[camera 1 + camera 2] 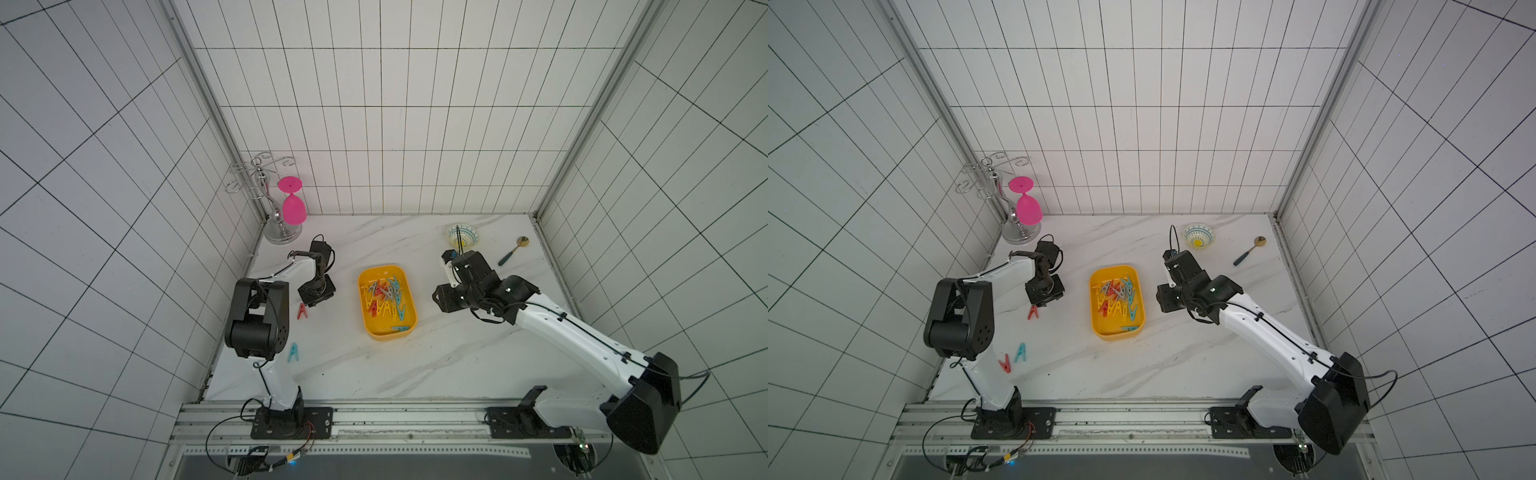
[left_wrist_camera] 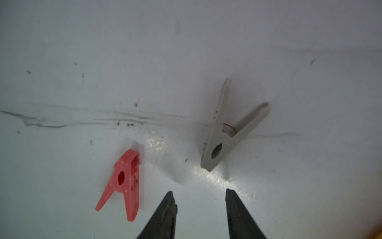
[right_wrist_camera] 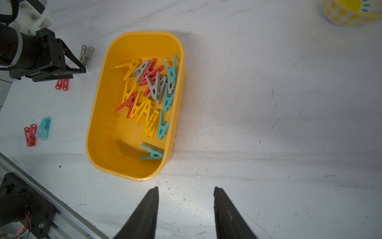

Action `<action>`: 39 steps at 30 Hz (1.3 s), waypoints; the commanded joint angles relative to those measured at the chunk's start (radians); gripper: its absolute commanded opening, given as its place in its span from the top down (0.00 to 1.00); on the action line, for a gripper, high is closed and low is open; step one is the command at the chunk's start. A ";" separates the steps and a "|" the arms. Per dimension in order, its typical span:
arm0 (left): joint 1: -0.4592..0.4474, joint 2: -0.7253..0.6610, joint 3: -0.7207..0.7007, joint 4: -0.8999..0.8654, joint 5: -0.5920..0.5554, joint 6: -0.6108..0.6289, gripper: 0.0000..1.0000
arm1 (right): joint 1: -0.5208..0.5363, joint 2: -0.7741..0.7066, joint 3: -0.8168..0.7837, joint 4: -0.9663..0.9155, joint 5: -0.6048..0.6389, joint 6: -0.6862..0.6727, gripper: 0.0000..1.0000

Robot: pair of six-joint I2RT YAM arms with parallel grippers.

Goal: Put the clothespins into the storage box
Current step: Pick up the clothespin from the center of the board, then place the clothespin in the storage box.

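Note:
The yellow storage box (image 1: 380, 328) (image 1: 1108, 328) (image 3: 109, 144) sits mid-table with several clothespins (image 1: 386, 299) (image 3: 151, 91) piled inside. My left gripper (image 2: 198, 191) (image 1: 313, 302) hangs open and empty, low over the table to the left of the box. A grey clothespin (image 2: 225, 132) (image 3: 85, 53) lies just ahead of its fingertips, and a red one (image 2: 124, 184) (image 1: 302, 311) lies beside them. Nearer the front left lie a teal clothespin (image 1: 294, 352) (image 3: 43, 128) and another red one (image 1: 1005, 363). My right gripper (image 3: 186, 188) (image 1: 440, 299) is open and empty, to the right of the box.
A patterned bowl (image 1: 463, 235) (image 3: 351, 12) and a spoon (image 1: 513, 250) sit at the back right. A chrome rack (image 1: 282, 232) holding a pink glass (image 1: 293, 208) stands in the back left corner. Tiled walls enclose three sides, and a metal rail (image 1: 374, 415) runs along the front.

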 commanded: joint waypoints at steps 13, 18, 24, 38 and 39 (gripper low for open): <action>0.033 0.133 0.131 0.021 -0.004 0.030 0.65 | 0.006 0.007 0.059 0.016 -0.028 -0.003 0.53; 0.034 0.150 0.136 0.021 0.009 0.037 0.76 | 0.006 0.005 0.051 0.021 -0.029 -0.002 0.53; 0.004 0.097 0.111 0.022 0.013 0.043 0.85 | 0.007 0.014 0.044 0.033 -0.045 0.010 0.53; -0.422 -0.171 0.122 -0.042 -0.006 -0.016 0.85 | -0.016 -0.033 0.014 0.033 0.008 0.017 0.53; -0.455 -0.164 0.122 -0.034 0.005 -0.032 0.85 | -0.017 -0.041 0.010 0.033 0.010 0.019 0.53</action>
